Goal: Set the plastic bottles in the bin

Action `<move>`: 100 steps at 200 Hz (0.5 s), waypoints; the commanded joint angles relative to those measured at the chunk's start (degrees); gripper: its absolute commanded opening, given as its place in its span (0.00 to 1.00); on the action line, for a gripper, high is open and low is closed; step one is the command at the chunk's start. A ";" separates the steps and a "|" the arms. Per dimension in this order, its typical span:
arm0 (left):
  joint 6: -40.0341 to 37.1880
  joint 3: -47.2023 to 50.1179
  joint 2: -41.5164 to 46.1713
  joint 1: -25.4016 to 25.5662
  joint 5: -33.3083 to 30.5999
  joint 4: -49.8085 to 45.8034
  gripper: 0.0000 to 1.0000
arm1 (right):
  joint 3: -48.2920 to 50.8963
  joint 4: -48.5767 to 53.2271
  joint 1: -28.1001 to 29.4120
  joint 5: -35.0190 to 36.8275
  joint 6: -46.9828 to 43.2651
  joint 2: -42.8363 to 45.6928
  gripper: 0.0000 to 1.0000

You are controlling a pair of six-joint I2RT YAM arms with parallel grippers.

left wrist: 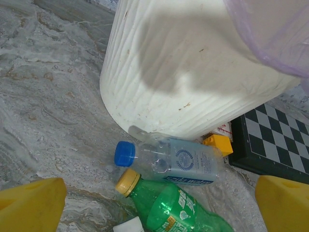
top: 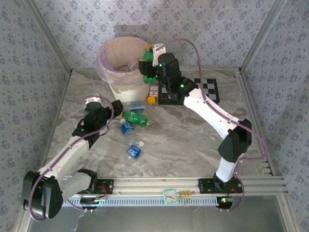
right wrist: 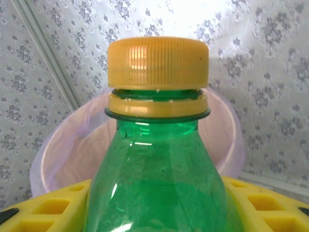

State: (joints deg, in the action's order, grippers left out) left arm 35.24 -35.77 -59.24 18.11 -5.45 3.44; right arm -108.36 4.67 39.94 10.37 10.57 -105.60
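Top external view: a round cream bin (top: 126, 91) with a pale pink liner stands at the far left of a marbled table (top: 193, 140); the right gripper (top: 147, 62) is up at the bin's right rim, jaws closed on an upright green bottle (top: 147, 54) with a yellow cap; whether it sits over the opening or just outside the rim cannot be told from here. Right wrist view: that green bottle stands between yellow fingers (right wrist: 48, 210), cap upward; the bin's pink-lined mouth lies behind it.

The left gripper (top: 116, 105) hangs low near the bin's base, jaws wide apart and holding nothing. The left wrist view shows, on the table between its fingers, a clear bottle (left wrist: 178, 162) with blue cap and label lying at the foot of the bin; a second green bottle (left wrist: 178, 212) lies just beside it.

From above, a blue-labelled bottle (top: 127, 128) lies nearer the arms; a last clear bottle (top: 135, 151) lies alone mid-table. A small yellow cube (top: 151, 100) and a checkerboard (top: 193, 92) sit right of the bin.
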 commanded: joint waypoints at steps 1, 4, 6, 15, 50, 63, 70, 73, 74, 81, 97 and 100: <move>0.47 0.27 0.23 -0.09 1.28 0.60 1.00 | -7.30 -1.21 -0.85 -1.04 -3.18 -4.38 0.52; 0.60 0.38 0.14 -0.09 1.44 0.60 1.00 | -8.24 -1.32 -0.88 -1.05 -3.45 -5.08 0.52; 0.68 0.36 0.06 -0.09 1.53 0.67 1.00 | -8.90 -1.37 -0.95 -0.99 -3.58 -5.54 0.52; 1.11 0.51 -0.21 -0.09 2.03 0.93 1.00 | -11.20 -2.21 -0.99 -0.81 -4.58 -7.49 0.52; 2.21 0.70 -0.96 -0.09 3.39 0.95 1.00 | -22.41 -1.84 -1.22 -0.52 -5.49 -15.84 0.51; 2.40 0.70 -0.87 -0.06 3.62 0.87 1.00 | -25.97 -1.94 -1.34 -1.63 -5.31 -18.74 0.51; 2.47 0.69 -0.87 -0.09 3.69 0.86 1.00 | -27.71 -2.39 -1.35 -1.96 -5.30 -20.17 0.51; 2.49 0.62 -0.87 -0.09 3.76 0.86 1.00 | -28.41 -2.71 -1.36 -2.00 -5.36 -20.89 0.51; 2.48 0.62 -0.87 -0.09 3.77 0.86 1.00 | -28.72 -2.72 -1.36 -2.01 -5.37 -21.10 0.51; 2.53 0.69 -0.96 -0.09 4.02 0.86 1.00 | -30.44 -3.06 -1.44 -2.19 -5.34 -22.56 0.51; 2.56 0.54 -1.14 -0.09 4.30 0.69 1.00 | -34.23 -3.31 -1.44 -3.21 -5.37 -25.80 0.52; 2.58 0.57 -1.21 -0.09 4.31 0.69 1.00 | -34.79 -3.27 -1.48 -3.44 -5.25 -26.38 0.51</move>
State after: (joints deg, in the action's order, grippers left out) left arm 37.19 -35.27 -60.23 18.11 -2.37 3.46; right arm -137.14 3.38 38.94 8.84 6.33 -128.01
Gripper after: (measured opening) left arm 0.997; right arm 0.572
